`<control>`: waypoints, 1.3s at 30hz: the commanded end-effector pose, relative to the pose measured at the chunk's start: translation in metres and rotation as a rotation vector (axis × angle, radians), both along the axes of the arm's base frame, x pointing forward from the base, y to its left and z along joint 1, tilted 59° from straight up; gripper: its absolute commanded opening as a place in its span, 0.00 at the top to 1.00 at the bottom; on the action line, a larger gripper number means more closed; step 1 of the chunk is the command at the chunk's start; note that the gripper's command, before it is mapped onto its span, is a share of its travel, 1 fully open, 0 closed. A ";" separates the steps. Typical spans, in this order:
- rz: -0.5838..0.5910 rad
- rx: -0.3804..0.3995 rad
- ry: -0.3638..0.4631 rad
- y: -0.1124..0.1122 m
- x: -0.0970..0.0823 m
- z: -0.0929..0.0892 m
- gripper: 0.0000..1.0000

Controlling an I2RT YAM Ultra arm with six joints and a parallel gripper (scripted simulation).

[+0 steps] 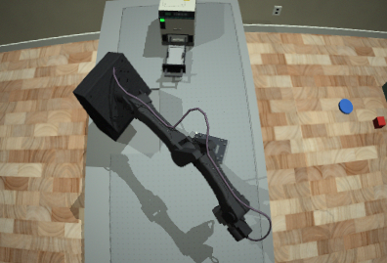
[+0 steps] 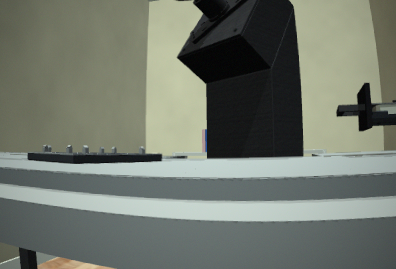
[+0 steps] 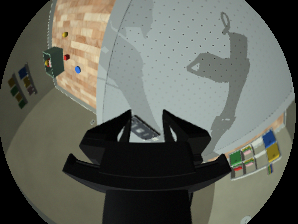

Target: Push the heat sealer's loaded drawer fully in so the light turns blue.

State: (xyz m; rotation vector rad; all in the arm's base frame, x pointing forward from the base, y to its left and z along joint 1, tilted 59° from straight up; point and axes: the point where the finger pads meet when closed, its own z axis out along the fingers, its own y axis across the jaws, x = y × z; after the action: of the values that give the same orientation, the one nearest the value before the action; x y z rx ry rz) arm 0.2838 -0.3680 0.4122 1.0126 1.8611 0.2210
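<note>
Pointing down-table: drawer (image 1: 174, 63) (extended lengthwise) | light (image 1: 162, 20) green | pincer (image 1: 237, 229) empty

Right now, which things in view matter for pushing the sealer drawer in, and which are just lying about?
For the job:
white box-shaped heat sealer, green light showing
its pulled-out drawer
black parallel gripper, partly open and holding nothing, at the table's far end from the sealer

Lying about:
blue round disc on the wood floor
small red cube on the floor
dark studded plate on the grey table
</note>
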 end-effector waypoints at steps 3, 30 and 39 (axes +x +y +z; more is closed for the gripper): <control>0.032 -0.022 0.030 0.011 0.007 0.000 0.55; 0.157 0.011 0.124 0.072 0.068 -0.047 0.55; 0.226 0.022 0.183 0.091 0.082 -0.061 0.55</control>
State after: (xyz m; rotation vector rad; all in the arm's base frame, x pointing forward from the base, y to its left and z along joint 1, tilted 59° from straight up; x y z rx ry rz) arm 0.3670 -0.2911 0.3403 0.8862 2.1549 0.3167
